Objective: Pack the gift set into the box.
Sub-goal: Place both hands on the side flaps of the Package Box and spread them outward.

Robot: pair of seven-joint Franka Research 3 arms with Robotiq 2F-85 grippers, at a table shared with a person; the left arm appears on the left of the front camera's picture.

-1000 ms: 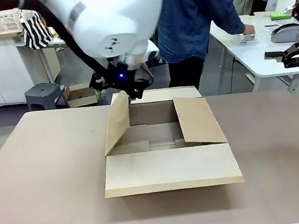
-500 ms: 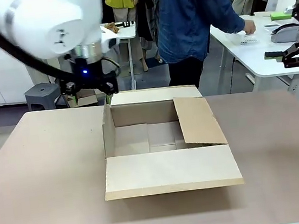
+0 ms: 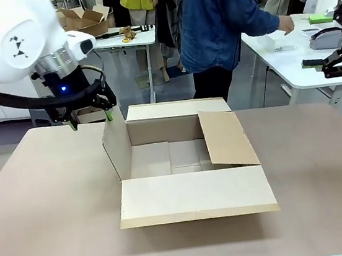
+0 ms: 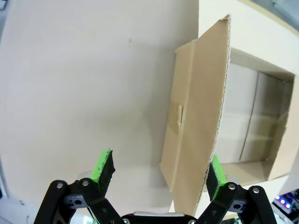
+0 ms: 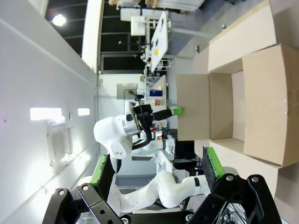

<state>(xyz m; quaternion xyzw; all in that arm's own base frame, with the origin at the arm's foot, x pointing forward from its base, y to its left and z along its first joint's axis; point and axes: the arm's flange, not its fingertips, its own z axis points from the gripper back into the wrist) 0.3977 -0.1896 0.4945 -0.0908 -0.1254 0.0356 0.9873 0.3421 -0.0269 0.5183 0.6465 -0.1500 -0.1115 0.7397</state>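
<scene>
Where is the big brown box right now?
In the front view the box sits open in the middle of the table. The left gripper hovers by its upright left flap, and a person stands beyond its far side.

Left tool [image 3: 91, 119] gapes beside the box's [image 3: 195, 195] upright left flap.

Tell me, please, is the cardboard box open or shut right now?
Open. The box has near and far flaps spread outward, its left flap standing up, its right flap slanting, and its bare floor shows inside.
</scene>
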